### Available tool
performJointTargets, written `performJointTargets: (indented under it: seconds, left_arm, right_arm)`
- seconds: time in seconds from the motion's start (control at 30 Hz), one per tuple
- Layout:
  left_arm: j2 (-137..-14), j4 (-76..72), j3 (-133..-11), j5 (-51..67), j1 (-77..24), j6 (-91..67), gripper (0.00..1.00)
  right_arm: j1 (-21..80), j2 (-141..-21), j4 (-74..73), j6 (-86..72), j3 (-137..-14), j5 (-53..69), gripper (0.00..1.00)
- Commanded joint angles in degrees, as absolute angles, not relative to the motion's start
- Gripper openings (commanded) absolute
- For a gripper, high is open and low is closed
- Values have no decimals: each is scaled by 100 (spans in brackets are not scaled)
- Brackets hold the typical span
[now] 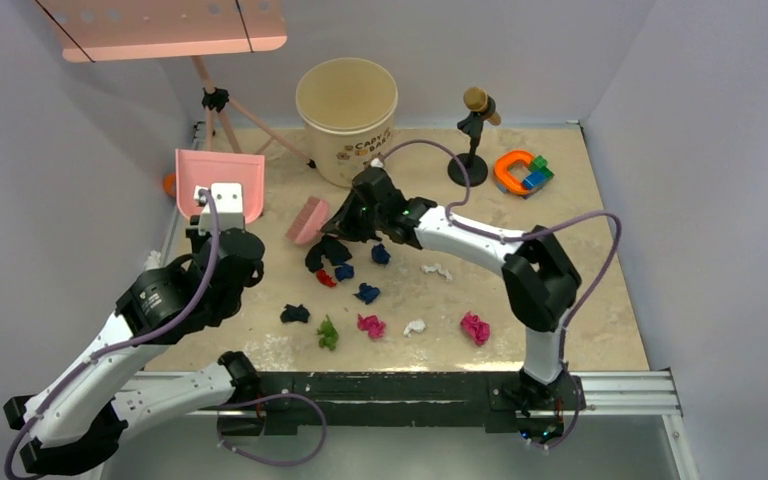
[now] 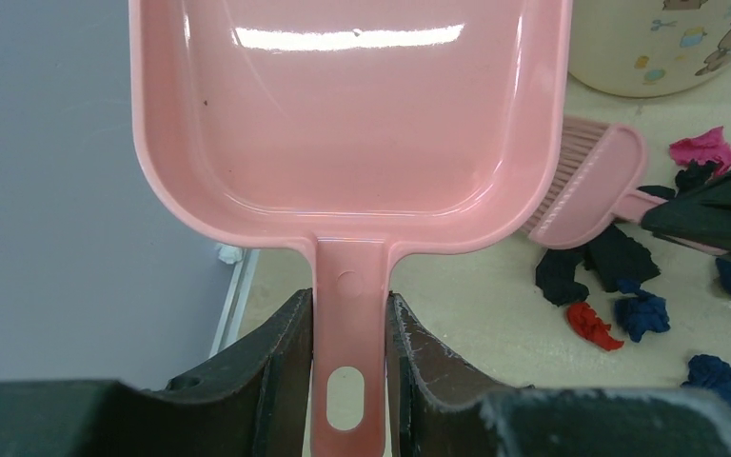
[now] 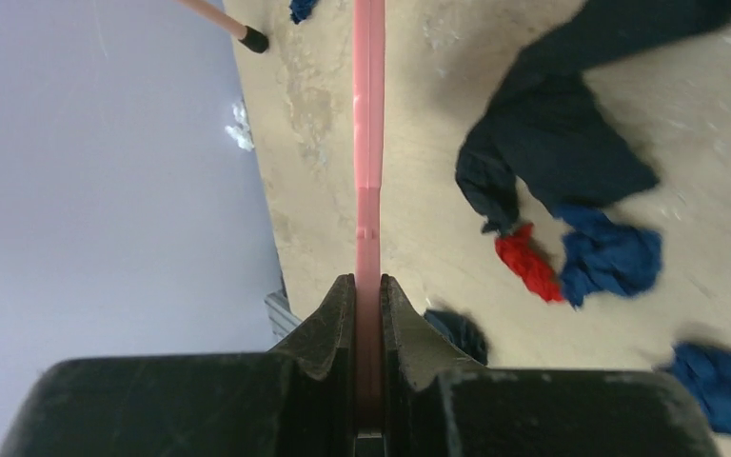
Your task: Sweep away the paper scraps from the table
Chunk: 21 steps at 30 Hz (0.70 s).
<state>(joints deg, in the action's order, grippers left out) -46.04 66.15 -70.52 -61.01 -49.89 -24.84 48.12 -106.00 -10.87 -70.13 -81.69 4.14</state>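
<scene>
Left gripper (image 2: 347, 305) pinches the dustpan (image 2: 343, 124) handle; right gripper (image 3: 368, 286) is clamped on the brush (image 1: 307, 220). Paper scraps (image 1: 367, 293) lie on the table (image 1: 580, 290) right of the brush head, dustpan left of it, so I judge the sweep runs leftward.

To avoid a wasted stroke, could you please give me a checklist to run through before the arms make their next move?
1. The left hand is shut on the dustpan handle: ok.
2. The right hand is shut on the brush handle: ok.
3. The dustpan is beside the paper scraps: not ok; it is held at the left edge of the table, apart from them.
4. The brush bristles touch the table: cannot tell.
5. The toy blocks are out of the sweep: ok; they sit in the far right corner.
</scene>
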Motion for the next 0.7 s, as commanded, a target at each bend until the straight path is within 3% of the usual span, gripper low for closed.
performJointTargets:
  seconds: [0.0, 0.2, 0.43, 0.67]
  left_arm:
    - [-4286, 6157, -6980, -6432, -4966, -2314, 0]
    - [-4044, 6030, -6920, -6529, -4970, -2311, 0]
    - [-3962, 5748, -6724, -6403, -4970, -2146, 0]
    - [-3969, 5725, -6665, -6323, -4971, -2153, 0]
  right_arm:
    - [4969, -11459, -519, -6459, -9223, 815, 0]
    - [5244, -12567, -272, -6621, -10598, 534, 0]
    - [5353, -13509, 567, -7403, -11114, 227, 0]
    - [5354, -13992, -682, -8067, -11716, 15, 0]
